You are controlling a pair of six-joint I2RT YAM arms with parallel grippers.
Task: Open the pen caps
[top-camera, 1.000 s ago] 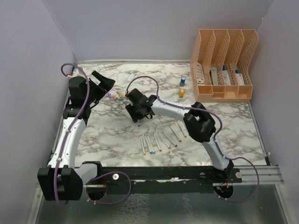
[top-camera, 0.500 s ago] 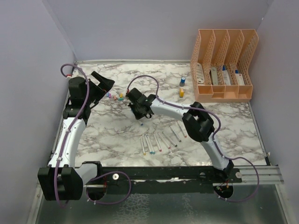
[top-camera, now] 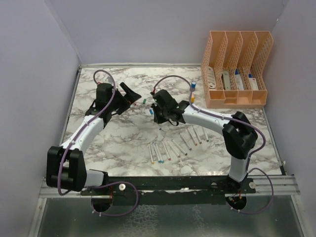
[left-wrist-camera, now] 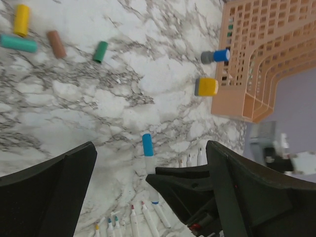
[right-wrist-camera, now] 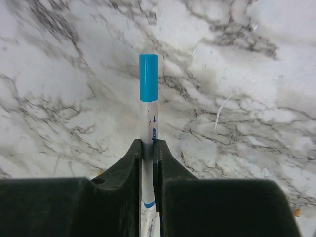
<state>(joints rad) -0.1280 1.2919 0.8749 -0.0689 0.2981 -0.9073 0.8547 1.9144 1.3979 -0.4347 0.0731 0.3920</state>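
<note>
At far right, peach file divider (top-camera: 220, 47): white-and-blue items (top-camera: 237, 79) slotted inside. Right gripper (right-wrist-camera: 148, 145) pinches pen (right-wrist-camera: 148, 121), blue cap (right-wrist-camera: 148, 78) on, barrel print illegible; left gripper (left-wrist-camera: 151, 145) spread wide.

**Two pale arms, black at every joint**

The left arm (top-camera: 84, 136) and the right arm (top-camera: 205, 116) look alike: smooth lavender-white shells run between chunky matte-black joint housings. A thin purple cable (top-camera: 102, 71) loops loosely along the outside of each. Both are bolted to one black base rail (top-camera: 173, 183) at the near edge. The left gripper (left-wrist-camera: 150, 143) has broad, black, wedge-shaped fingers (left-wrist-camera: 49, 197).
</note>
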